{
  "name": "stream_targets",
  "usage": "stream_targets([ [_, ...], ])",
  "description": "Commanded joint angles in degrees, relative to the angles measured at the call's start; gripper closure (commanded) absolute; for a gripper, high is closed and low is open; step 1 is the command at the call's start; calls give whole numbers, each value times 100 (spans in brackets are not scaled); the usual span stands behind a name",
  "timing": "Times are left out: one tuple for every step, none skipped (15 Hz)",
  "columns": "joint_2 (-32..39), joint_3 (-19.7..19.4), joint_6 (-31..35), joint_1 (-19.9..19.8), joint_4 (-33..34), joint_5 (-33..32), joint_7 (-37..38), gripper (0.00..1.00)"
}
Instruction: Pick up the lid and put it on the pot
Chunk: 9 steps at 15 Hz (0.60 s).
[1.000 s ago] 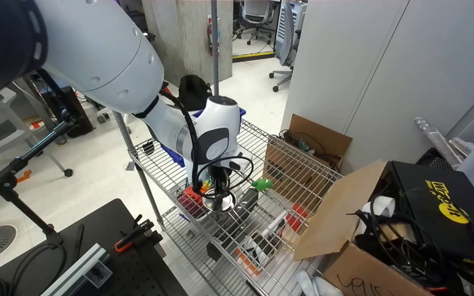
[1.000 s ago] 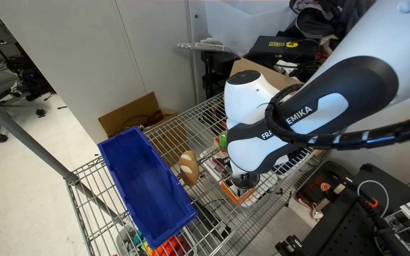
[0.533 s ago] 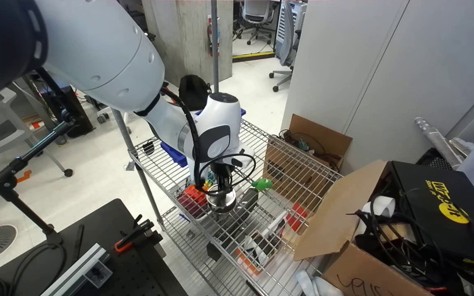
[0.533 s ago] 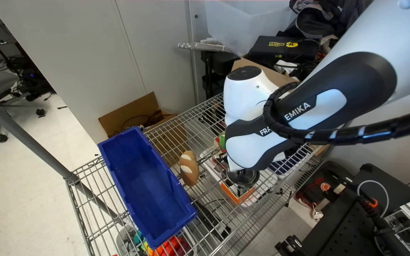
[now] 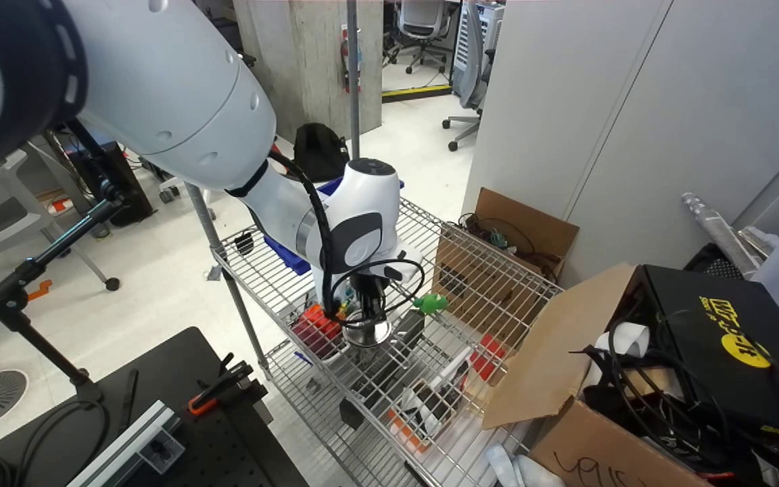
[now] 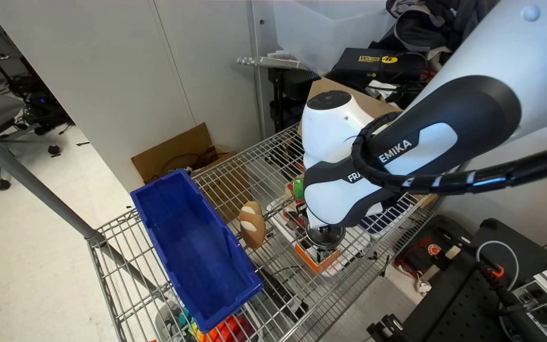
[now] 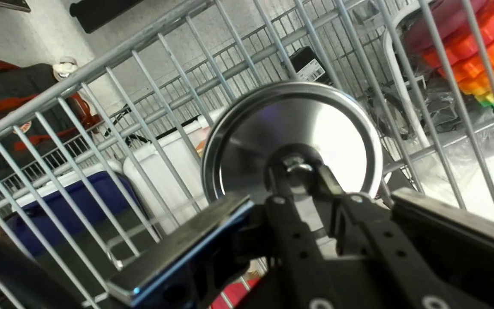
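Note:
A round shiny metal lid with a dark knob seat fills the middle of the wrist view. It also shows in both exterior views, low over the wire shelf. My gripper has its two fingertips on either side of the lid's knob and is closed on it. The gripper points down with the lid roughly level beneath it. The pot cannot be clearly made out. It may be hidden under the lid, but I cannot tell whether the lid touches it.
The wire shelf lies below the lid. A blue bin, a toy bread and a green toy are on it. A rainbow-coloured toy shows through the wires. An open cardboard box stands beside the shelf.
My gripper and the lid have moved together by a small amount. They rose slightly half a second ago, then came down a little and shifted sideways. The other objects have not moved.

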Motion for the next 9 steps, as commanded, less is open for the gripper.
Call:
stream_targets([
  [64,-16,0,32,65,-14,3,95],
  [48,-18,-5,31,59,-13,5,95],
  [16,-13,-1,26,36,-5,-1,72],
  [-41,13,21,10,-15,13,-33,54],
  [-90,25,44,6,-59,19,-50,47],
  [-171,37,74,8,-126,20,-65,41],
  [-307,74,138,-7,-248,40,-113,34],
  [-419,117,175,-30,-339,66,-164,27],
  [-581,157,242,-47,-472,93,-215,20],
])
